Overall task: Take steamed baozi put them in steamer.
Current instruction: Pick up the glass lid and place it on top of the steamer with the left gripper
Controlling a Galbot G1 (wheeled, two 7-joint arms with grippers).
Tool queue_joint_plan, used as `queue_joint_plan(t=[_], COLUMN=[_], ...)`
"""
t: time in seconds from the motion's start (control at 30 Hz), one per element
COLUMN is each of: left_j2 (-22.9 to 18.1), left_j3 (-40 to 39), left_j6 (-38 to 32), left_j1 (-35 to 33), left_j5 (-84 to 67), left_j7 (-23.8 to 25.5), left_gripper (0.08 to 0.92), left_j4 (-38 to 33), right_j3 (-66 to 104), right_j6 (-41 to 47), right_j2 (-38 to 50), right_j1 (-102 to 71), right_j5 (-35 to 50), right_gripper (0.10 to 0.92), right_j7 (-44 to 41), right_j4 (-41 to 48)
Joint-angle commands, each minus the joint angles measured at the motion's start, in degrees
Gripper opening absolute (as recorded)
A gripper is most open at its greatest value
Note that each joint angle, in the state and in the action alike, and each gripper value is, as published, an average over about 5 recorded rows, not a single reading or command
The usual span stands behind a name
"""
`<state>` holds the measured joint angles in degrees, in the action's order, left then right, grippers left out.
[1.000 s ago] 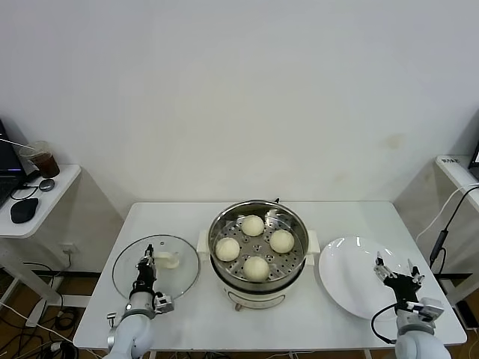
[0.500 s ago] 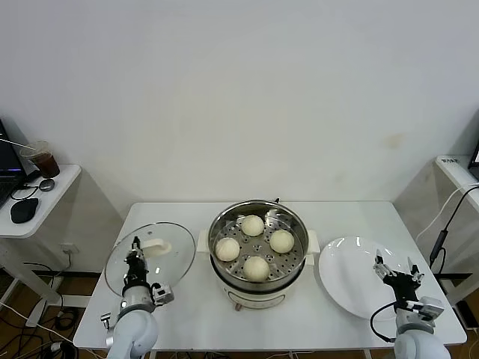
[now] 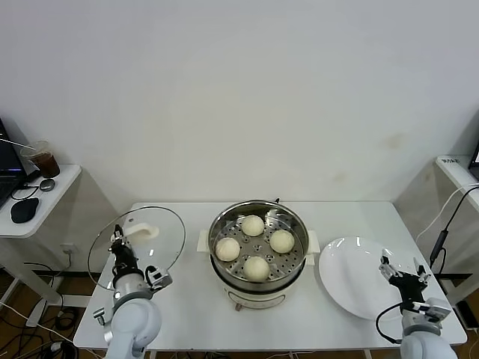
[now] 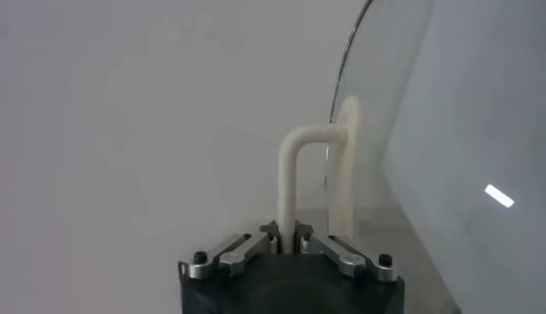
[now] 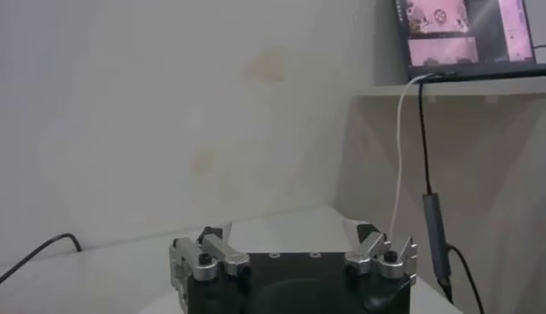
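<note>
Four cream-white baozi (image 3: 256, 267) sit inside the shiny steel steamer (image 3: 296, 226) on its white base at the table's middle. My left gripper (image 3: 120, 244) is shut on the white handle (image 4: 290, 179) of the round glass lid (image 3: 161, 239) and holds the lid lifted and tilted on edge, left of the steamer. The lid's glass (image 4: 444, 154) also shows in the left wrist view. My right gripper (image 3: 404, 275) is open and empty at the table's front right, beside the white plate (image 3: 352, 277).
A side table (image 3: 30, 217) at the far left carries a cup (image 3: 45, 159) and a mouse (image 3: 24, 210). A cable (image 3: 441, 232) hangs at the far right. A monitor (image 5: 465, 30) on a shelf shows in the right wrist view.
My left gripper has lifted the glass lid off the table and tipped it upright, moving it left and up. The right gripper has stayed almost still.
</note>
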<state>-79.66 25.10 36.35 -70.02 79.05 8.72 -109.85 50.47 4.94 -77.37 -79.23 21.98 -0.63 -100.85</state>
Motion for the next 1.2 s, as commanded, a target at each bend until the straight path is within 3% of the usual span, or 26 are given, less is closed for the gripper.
queue_joint_plan(t=[0.03, 0.47, 0.9, 1.2], left_j2=[-5.7, -12.0, -12.0, -12.1], left_j3=[-8.0, -21.3, -34.7, -36.0], left_j6=[3.2, 3.3, 3.3, 3.3], left_j1=[2.8, 9.3, 13.0, 14.0], left_j5=[10.5, 16.6, 3.3, 6.8], left_j7=[7.5, 11.0, 8.9, 7.1], left_gripper=[0.168, 0.168, 0.168, 0.168], left_j4=[-5.5, -2.0, -0.6, 3.1], right_j3=[0.4, 0.6, 0.9, 1.4], right_j6=[0.3, 0.3, 0.1, 0.1], right_j2=[0.3, 0.1, -0.9, -1.5], right_j1=[-0.1, 0.8, 1.1, 1.2], right_j5=[-0.1, -0.3, -0.9, -1.2], right_gripper=[0.823, 0.823, 0.823, 0.823], right_j7=[0.0, -0.1, -0.1, -0.1], right_j4=[0.0, 1.5, 2.9, 3.0])
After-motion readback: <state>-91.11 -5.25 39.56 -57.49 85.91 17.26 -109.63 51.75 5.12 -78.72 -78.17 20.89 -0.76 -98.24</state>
